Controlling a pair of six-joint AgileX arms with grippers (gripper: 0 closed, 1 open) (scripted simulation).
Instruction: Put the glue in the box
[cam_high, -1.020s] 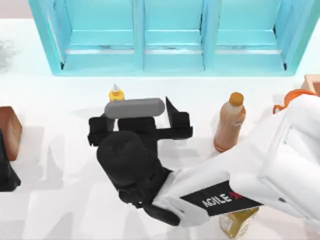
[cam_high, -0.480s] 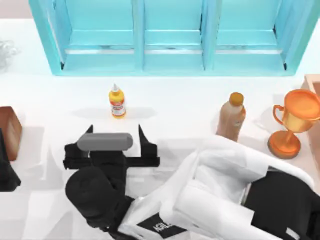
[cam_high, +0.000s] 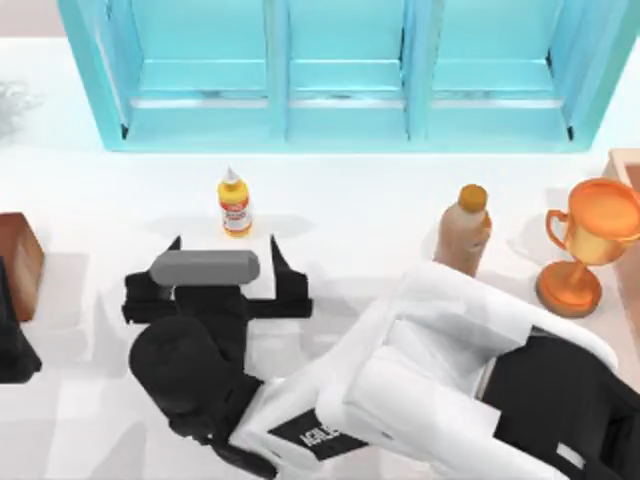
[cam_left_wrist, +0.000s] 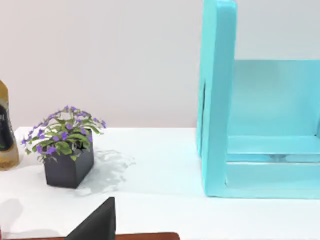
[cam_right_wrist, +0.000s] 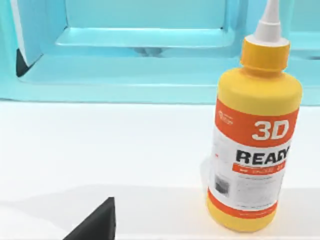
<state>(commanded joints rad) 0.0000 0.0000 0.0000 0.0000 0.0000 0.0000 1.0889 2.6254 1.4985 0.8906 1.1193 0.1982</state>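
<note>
White tabletop carries the turquoise box (cam_high: 345, 75) along its far edge; what shows of its three compartments holds nothing. One glue bottle (cam_high: 234, 203) stands upright just in front of the box's left compartment. Right gripper (cam_high: 222, 265), fingers spread wide, sits just nearer than the glue, not touching. One tan bottle (cam_high: 462, 230) and one orange trophy (cam_high: 583, 245) stand right of the glue.
</note>
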